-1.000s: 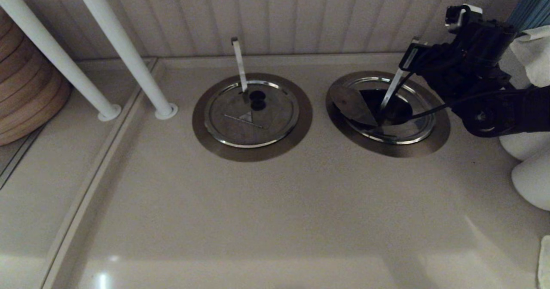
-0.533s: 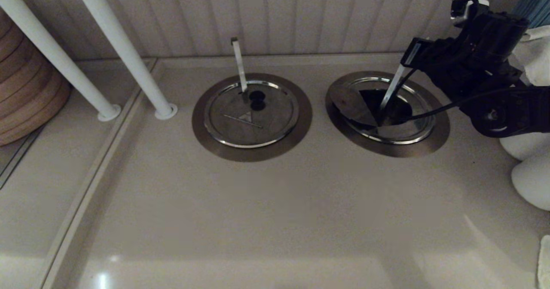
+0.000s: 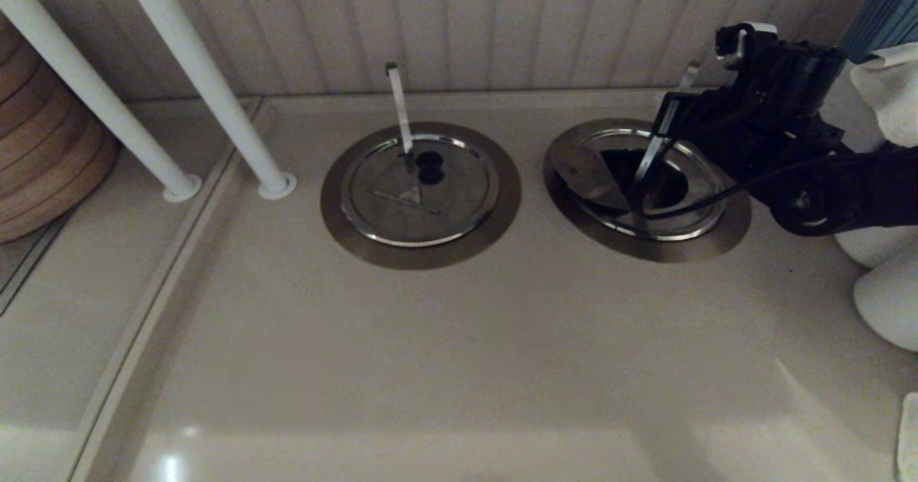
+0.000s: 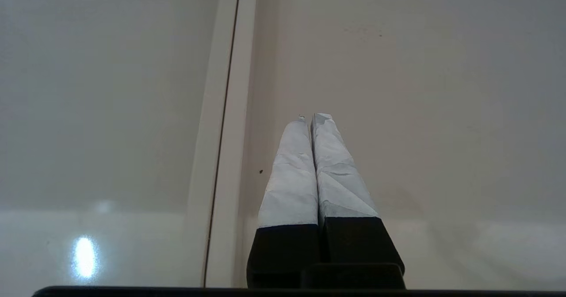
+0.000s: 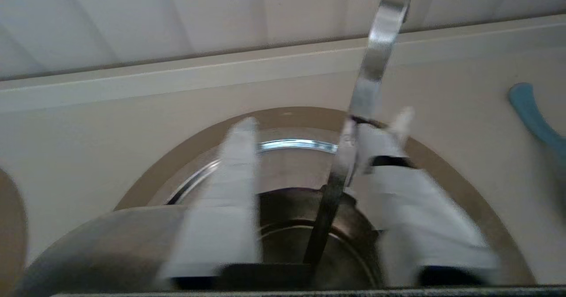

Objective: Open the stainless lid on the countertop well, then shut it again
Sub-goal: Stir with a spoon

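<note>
**A:** Right tool (image 5: 326, 122) is spread wide, gripping nothing. The diagonal flat steel strip (image 5: 369, 71) runs up between its fingers, close against one of them.

**B:** That's new. Half a second ago it had lifted back towards the wall. Now it has dropped lower down the strip, and the strip's tip pokes out above it.

**A:** And the round shiny stainless lid (image 3: 584, 172)?

**B:** Unmoved. It sits tipped in the steel-lined well with the dull grey-brown collar (image 3: 724, 234), with a dark gap beside it. I'd call the opening half done, and this looks like a fresh hold for closing.

**A:** Left tool (image 4: 312, 118)?

**B:** Parked over bare bench, fingers pressed together.
</note>
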Controlling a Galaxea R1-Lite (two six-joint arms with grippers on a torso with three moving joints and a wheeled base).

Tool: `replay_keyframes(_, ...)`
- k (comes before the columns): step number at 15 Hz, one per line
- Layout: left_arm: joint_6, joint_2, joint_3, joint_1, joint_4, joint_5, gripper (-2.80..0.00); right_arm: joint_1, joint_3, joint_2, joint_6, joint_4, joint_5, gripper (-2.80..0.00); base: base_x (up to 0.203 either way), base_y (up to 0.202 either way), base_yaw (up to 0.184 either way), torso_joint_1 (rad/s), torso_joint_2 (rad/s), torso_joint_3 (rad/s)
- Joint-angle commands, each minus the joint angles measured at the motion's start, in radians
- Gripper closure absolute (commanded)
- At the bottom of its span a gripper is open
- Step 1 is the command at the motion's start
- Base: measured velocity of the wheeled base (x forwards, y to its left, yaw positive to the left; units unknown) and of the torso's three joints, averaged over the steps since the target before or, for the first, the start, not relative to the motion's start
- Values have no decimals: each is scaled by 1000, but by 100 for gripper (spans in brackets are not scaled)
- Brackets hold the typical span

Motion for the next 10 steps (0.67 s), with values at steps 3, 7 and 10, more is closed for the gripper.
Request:
replay_keyframes(3,0,0,0,0,0,0,0,-4,-19,59,5,-13,-1,-280,0,0,0,0,0,0)
replay_keyframes(7,0,0,0,0,0,0,0,-13,-31,76,15,-15,3,-280,0,0,0,0,0,0)
replay_keyframes(10,0,0,0,-1,0,0,0,-28,-54,95,17,-16,6,-280,0,0,0,0,0,0)
